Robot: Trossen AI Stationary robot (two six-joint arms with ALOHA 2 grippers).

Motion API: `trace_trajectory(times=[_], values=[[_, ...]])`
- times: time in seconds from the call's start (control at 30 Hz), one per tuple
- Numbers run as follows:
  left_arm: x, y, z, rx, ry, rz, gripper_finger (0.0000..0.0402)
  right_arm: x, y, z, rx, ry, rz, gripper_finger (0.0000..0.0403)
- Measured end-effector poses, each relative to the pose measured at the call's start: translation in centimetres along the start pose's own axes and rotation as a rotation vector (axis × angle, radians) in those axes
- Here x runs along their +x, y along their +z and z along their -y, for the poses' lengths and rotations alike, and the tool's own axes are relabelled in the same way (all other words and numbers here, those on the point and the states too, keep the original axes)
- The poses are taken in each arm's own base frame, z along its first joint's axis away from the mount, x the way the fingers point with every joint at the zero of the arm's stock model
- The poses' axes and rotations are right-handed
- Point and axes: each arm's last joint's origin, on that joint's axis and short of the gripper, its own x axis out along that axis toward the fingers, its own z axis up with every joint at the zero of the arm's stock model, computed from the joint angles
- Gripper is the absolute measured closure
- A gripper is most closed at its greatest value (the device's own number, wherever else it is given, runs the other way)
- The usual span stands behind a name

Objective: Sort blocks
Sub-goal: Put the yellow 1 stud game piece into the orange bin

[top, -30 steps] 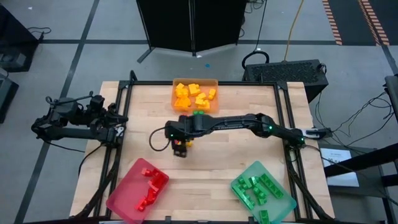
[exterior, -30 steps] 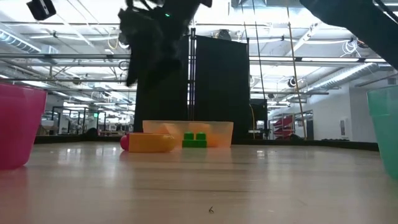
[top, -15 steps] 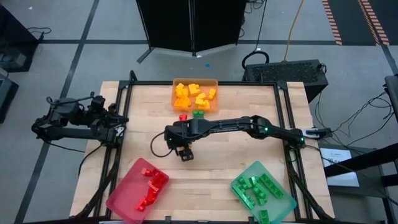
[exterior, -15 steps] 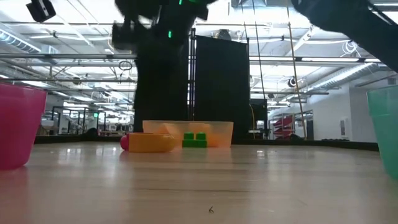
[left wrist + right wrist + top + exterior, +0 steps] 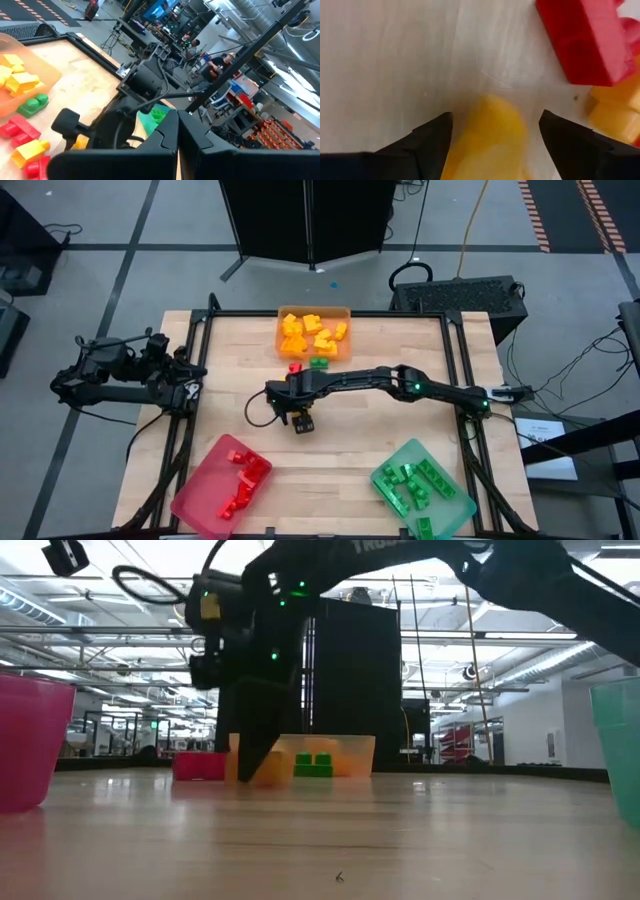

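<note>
Right claw (image 5: 492, 135) apart, straddling yellow block (image 5: 487, 137) on bench (image 5: 380, 440), near orange tray (image 5: 345, 313). Block likely light, rigid, slick plastic: pinch flat sides. Left claw (image 5: 177, 145) together, parked at bench's edge.

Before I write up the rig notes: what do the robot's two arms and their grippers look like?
Both arms are black, slim and jointed. The right arm carries small green lights, a looping black cable near its wrist and white lettering in the low view. The right gripper has two flat dark fingers. The left arm is bulkier with cabling; the left gripper has two angular black fingers.
</note>
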Motion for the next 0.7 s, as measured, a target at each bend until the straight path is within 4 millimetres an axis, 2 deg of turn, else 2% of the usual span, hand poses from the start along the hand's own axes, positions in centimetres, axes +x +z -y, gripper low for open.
trace_trajectory(times=[0.2,0.43,0.6,0.7], values=[[0.0,0.0,0.0,0.0,0.002,0.002,0.0398,0.0,-0.4,0.2,0.014,0.006,-0.037,0.0164],[0.0,0.0,0.0,0.002,0.002,0.003,0.0398,-0.2,-1.3,0.0,0.125,0.016,-0.134,0.0281],[0.0,0.0,0.0,0.006,0.002,0.003,0.0398,-0.7,-1.4,-0.1,0.235,0.007,-0.144,0.0284],[0.0,0.0,0.0,0.006,0.002,0.002,0.0398,-2.6,-1.0,0.0,0.279,0.003,-0.091,0.0284]])
